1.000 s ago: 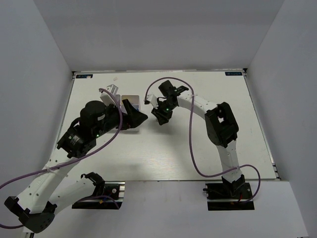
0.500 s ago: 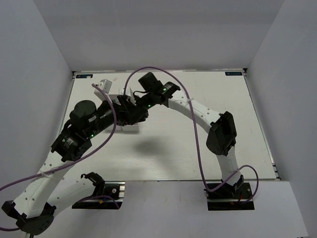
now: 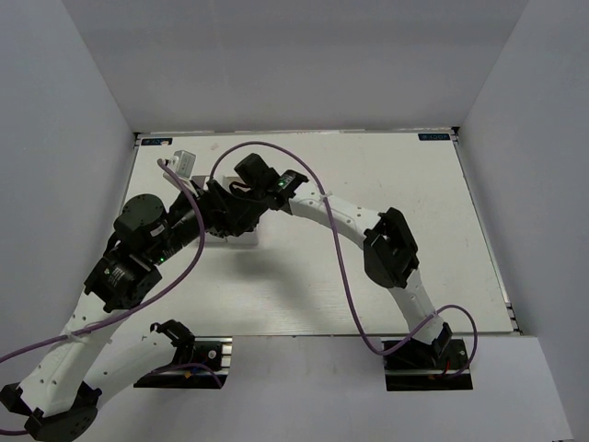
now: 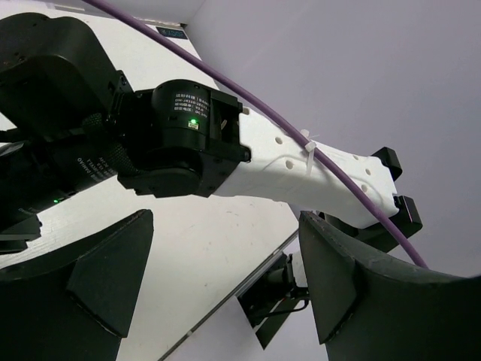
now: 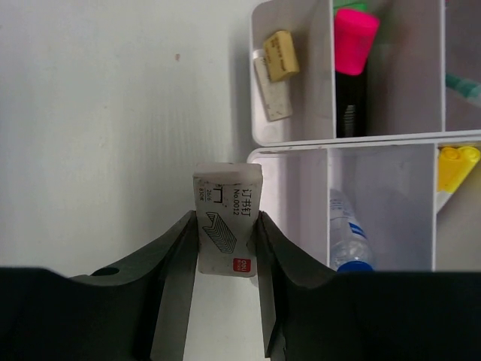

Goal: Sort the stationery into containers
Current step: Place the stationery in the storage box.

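The staple box (image 5: 225,203) is clamped between the right gripper's (image 5: 228,222) fingers, over the table (image 5: 113,113) just beside the organizer box's (image 5: 293,147) outer wall and not yet in a compartment. Erasers (image 5: 274,68), a pink-capped highlighter (image 5: 355,34), yellow-tipped pens (image 5: 453,165) and a glue bottle (image 5: 347,233) already lie sorted. The left gripper (image 4: 225,271) stands wide and empty; over the last second the right arm has swung left across the table to the organizer box.

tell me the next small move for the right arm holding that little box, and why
Probably a short sideways shift toward the organizer before letting go. The right gripper holds the staple box right over the organizer's outer wall, partly above bare table. The compartment just inside that wall looks empty, with the glue bottle one slot further in.
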Tool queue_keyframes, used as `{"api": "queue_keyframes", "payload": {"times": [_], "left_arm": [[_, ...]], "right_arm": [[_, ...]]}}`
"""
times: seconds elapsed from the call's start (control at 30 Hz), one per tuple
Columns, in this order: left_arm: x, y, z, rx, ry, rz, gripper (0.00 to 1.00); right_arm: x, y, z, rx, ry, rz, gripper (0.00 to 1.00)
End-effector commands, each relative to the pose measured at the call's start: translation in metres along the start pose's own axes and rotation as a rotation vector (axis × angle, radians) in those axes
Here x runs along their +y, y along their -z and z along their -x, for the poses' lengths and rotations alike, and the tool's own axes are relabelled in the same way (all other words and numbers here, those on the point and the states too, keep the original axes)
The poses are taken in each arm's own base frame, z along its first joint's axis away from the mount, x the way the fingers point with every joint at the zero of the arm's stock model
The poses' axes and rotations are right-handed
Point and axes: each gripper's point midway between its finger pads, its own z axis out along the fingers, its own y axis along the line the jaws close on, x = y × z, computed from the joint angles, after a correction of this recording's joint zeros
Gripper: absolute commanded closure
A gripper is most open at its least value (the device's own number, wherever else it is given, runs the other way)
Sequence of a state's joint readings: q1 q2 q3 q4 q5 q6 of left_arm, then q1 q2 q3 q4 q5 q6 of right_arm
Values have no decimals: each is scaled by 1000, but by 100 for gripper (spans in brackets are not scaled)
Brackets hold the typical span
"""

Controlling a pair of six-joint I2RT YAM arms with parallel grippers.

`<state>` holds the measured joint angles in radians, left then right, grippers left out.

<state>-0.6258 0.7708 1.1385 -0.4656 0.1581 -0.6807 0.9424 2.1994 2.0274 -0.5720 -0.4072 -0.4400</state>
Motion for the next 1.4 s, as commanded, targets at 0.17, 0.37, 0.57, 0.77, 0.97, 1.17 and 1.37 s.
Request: {"api": "queue_keyframes", "payload": {"times": [0.17, 0.37, 0.57, 0.77, 0.97, 1.17, 1.37], "left_arm": [[-2, 2, -2, 0, 5, -16, 12], [-2, 2, -2, 0, 5, -16, 12], [-2, 2, -2, 0, 14, -16, 12], [-2, 2, -2, 0, 14, -16, 12], [-4, 2, 0, -7, 12, -22, 12], [-6, 2, 0, -8, 11, -35, 12], [-15, -2, 4, -10, 5, -75, 14]], "right_arm": [[-39, -7, 3, 21, 77, -225, 93], [-43, -10, -2, 42, 94, -245, 89], [-41, -13, -13, 72, 96, -238, 78], [-38, -9, -14, 75, 95, -226, 53], [-30, -1, -2, 40, 88, -207, 40], [-28, 27, 29, -37, 68, -220, 47], [-17, 93, 63, -151, 46, -230, 56]]}}
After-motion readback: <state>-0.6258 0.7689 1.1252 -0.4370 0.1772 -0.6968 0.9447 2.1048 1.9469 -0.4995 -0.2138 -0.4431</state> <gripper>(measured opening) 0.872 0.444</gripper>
